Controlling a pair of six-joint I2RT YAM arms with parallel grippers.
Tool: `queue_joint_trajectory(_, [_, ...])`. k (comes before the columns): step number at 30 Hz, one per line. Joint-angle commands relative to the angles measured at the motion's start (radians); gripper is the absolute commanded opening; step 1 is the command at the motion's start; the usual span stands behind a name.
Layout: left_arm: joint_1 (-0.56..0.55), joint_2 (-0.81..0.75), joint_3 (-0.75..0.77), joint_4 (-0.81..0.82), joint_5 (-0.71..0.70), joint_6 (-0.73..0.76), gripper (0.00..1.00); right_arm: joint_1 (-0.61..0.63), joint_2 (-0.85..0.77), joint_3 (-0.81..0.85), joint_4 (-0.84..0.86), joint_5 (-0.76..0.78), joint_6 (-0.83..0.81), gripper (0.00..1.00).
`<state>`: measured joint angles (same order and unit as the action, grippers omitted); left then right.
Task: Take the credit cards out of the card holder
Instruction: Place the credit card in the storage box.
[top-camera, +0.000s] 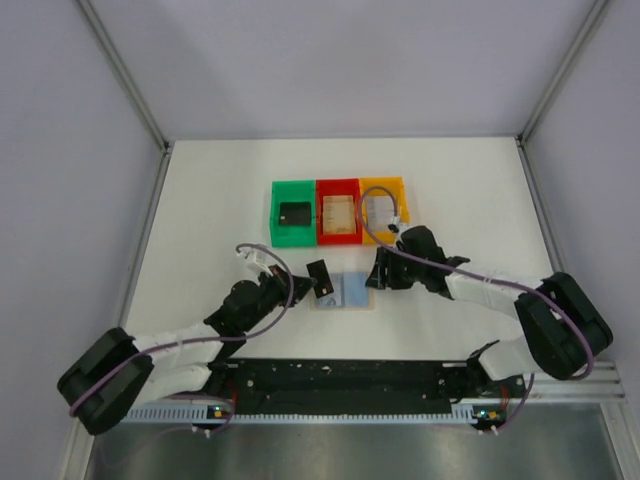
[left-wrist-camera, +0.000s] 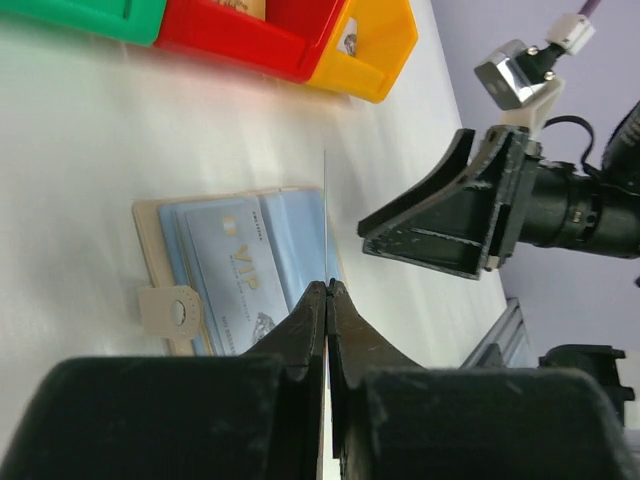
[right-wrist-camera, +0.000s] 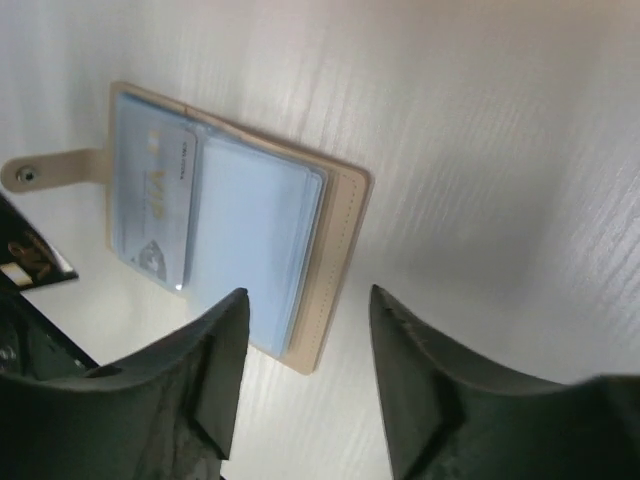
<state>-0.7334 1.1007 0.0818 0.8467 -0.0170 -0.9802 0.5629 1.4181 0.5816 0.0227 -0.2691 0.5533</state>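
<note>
Now our left gripper (left-wrist-camera: 327, 285) clamps a dark card (top-camera: 320, 276); our right gripper (right-wrist-camera: 308, 295), part-open, empty, hangs beside the tan folding card holder (right-wrist-camera: 345, 232).

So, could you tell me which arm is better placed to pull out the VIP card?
Probably the right arm: its jaws stand open by the card holder, while the left arm has its jaws shut on a dark card.

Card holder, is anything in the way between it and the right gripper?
Nothing visible does. The right gripper hangs open at the tan edge of the card holder, with no object between them. The left gripper, shut on a dark card, is at the strap side, out of that path.
</note>
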Motion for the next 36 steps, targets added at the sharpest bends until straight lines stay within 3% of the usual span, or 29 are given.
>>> queue_joint_trajectory(1, [0.008, -0.166, 0.074, -0.306, -0.032, 0.181, 0.00, 0.017, -0.139, 0.061, -0.102, 0.021, -0.116, 0.60])
queue_joint_trajectory(3, [0.009, -0.228, 0.111, -0.389, -0.002, 0.245, 0.00, 0.018, -0.191, 0.072, -0.092, -0.054, -0.150, 0.69])
queue_joint_trajectory(8, [0.011, -0.311, 0.177, -0.489, 0.144, 0.356, 0.00, 0.019, -0.274, 0.104, 0.000, -0.286, -0.214, 0.80])
queue_joint_trajectory(16, [0.011, -0.329, 0.280, -0.505, 0.402, 0.474, 0.00, 0.020, -0.217, 0.224, 0.011, -0.554, -0.329, 0.80])
queue_joint_trajectory(23, [0.011, -0.323, 0.338, -0.505, 0.532, 0.515, 0.00, 0.051, -0.180, 0.293, -0.069, -0.692, -0.449, 0.80])
queue_joint_trajectory(27, [0.009, -0.308, 0.368, -0.529, 0.558, 0.540, 0.00, 0.071, -0.157, 0.307, -0.081, -0.783, -0.492, 0.60])
queue_joint_trajectory(31, [0.009, -0.298, 0.389, -0.552, 0.572, 0.561, 0.00, 0.075, -0.148, 0.313, -0.087, -0.792, -0.504, 0.32])
queue_joint_trajectory(34, [0.009, -0.302, 0.403, -0.575, 0.560, 0.575, 0.00, 0.077, -0.156, 0.310, -0.079, -0.789, -0.501, 0.00])
queue_joint_trajectory(36, [0.011, -0.315, 0.404, -0.583, 0.533, 0.575, 0.11, 0.077, -0.166, 0.302, -0.049, -0.766, -0.487, 0.00])
